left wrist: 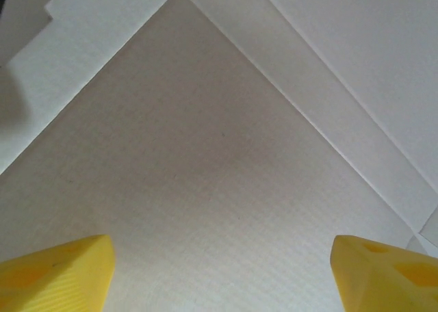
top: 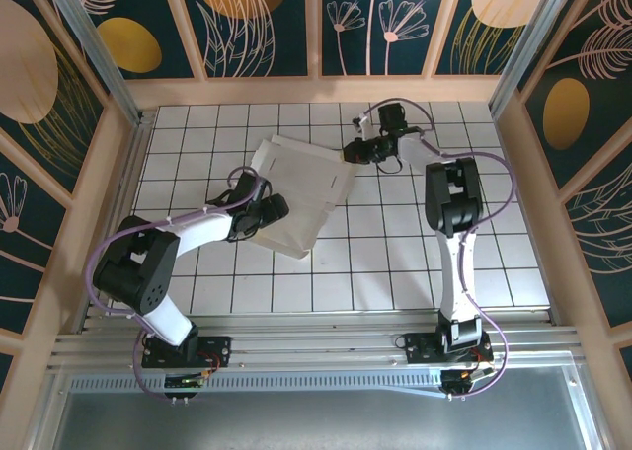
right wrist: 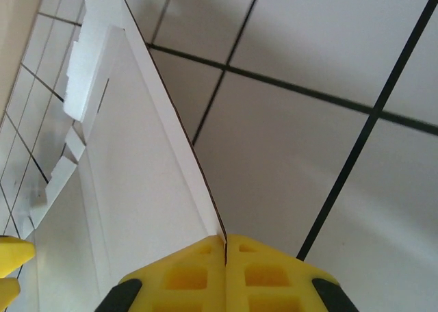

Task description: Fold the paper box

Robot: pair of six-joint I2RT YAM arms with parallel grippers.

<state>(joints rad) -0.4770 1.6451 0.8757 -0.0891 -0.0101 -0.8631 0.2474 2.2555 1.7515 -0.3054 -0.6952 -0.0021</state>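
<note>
The paper box (top: 301,188) is a white cardboard piece lying slantwise on the tiled floor, left of centre, with one side flap raised at its far left. My right gripper (top: 348,156) is at its far right edge, and in the right wrist view the yellow fingers (right wrist: 198,278) are shut on the thin upright edge of the paper box (right wrist: 137,189). My left gripper (top: 273,211) is over the box's near left part. In the left wrist view its fingertips (left wrist: 61,278) stand wide apart, open, with a creased panel of the paper box (left wrist: 205,154) close beneath and nothing between them.
The white tiled table (top: 444,262) stretches to the right and front of the box. Wooden walls (top: 118,154) with patterned panels close in the left, back and right. A metal rail (top: 316,346) carrying both arm bases runs along the near edge.
</note>
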